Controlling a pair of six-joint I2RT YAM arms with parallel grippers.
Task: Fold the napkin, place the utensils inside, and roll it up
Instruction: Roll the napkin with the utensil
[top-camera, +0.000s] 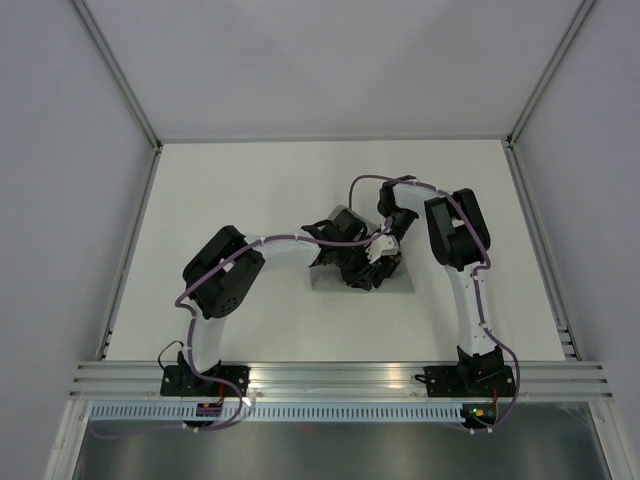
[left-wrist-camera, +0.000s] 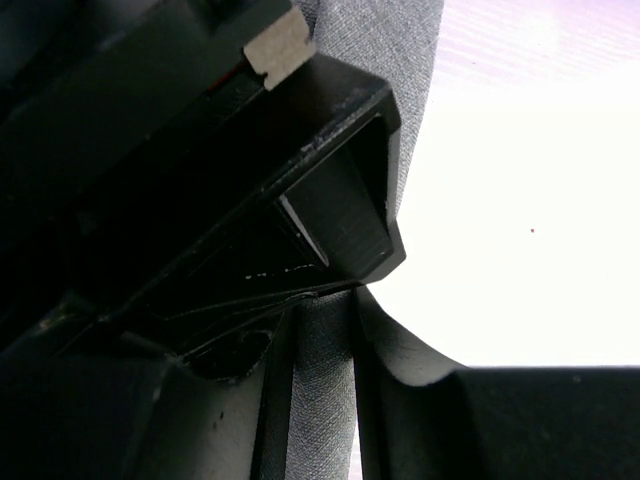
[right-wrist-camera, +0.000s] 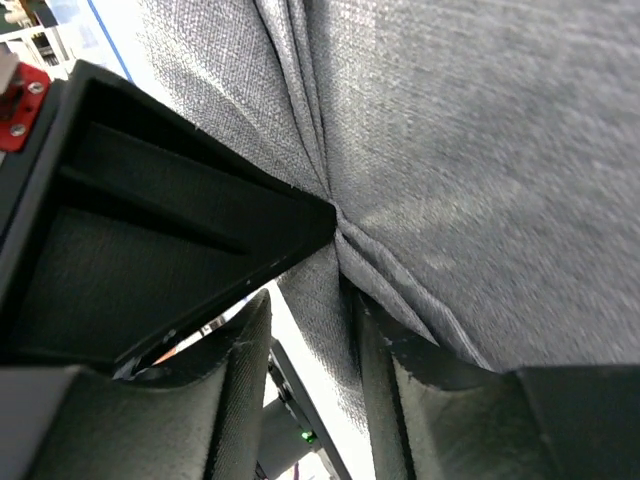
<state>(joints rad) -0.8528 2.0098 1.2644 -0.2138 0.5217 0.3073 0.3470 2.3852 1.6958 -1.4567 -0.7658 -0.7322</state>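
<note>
Napkin (top-camera: 402, 283): grey, bunched on the table slightly right of centre, largely hidden under both grippers in the top view.
Left gripper (left-wrist-camera: 352, 300): clamped on a fold of the grey cloth, which runs down between the jaws.
Right gripper (right-wrist-camera: 338, 262): opening on gathered pleats of the same cloth, creases fanning out from the pinch.
Arms: left arm (top-camera: 222, 275) reaching in from the left, right arm (top-camera: 458, 232) from the right, wrists close together above the cloth.
Table (top-camera: 250, 190): white.
</note>
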